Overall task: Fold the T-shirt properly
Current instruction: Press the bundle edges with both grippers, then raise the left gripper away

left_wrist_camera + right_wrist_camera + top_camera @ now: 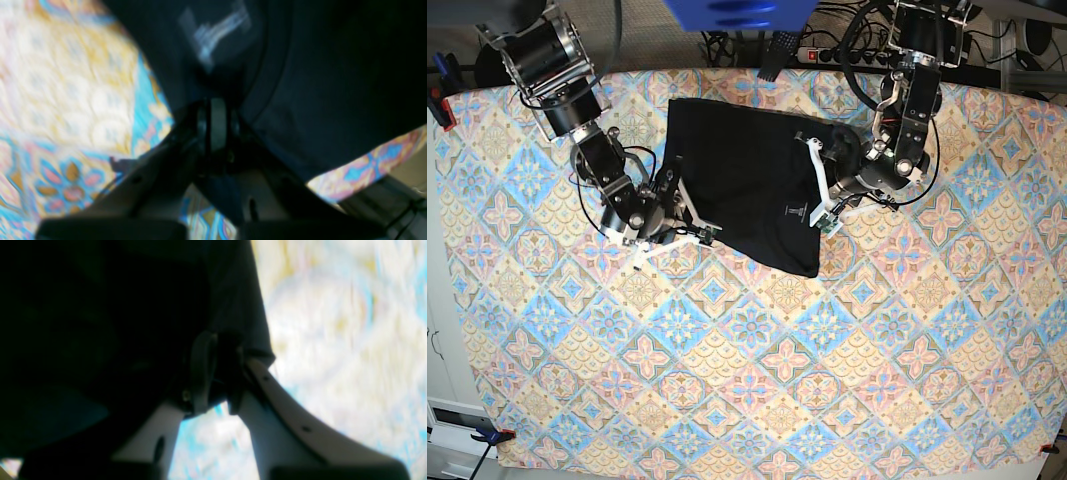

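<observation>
Left wrist view: left gripper (pixel 217 123) with fingers pressed together on a fold of the T-shirt (pixel 327 83); beyond the fingertips, a small white printed mark (pixel 218 31), blurred. Right wrist view: right gripper (pixel 220 370) with fingers part open at the T-shirt's (pixel 100 323) edge; patterned tablecloth (pixel 343 340) to one side. Base view, alone showing the whole layout: T-shirt (pixel 747 180) lying partly folded on the tablecloth (pixel 757 390), between the right gripper (pixel 689 222) and the left gripper (pixel 822 205) at opposite edges.
</observation>
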